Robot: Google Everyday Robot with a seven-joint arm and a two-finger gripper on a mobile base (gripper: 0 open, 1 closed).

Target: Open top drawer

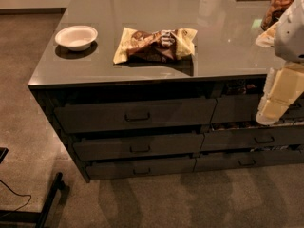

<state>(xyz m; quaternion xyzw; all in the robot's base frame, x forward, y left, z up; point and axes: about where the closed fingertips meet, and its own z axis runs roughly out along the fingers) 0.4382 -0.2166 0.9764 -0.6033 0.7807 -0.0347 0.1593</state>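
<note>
The tool [278,99] is seen at the right edge, before the right-hand drawers and well apart from the top drawer [135,108]; it is open and holds nothing. That drawer is found just under the tabletop [228,46], on the left. Its loop handle [137,117] should be met squarely, then drawn straight outward.

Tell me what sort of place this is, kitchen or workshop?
Probably a break-room kitchen: a grey counter island with the top drawer above slimmer lower drawers, and a white bowl and snack bag on top. The gripper hangs at the right edge, in front of the right-hand drawers.
</note>
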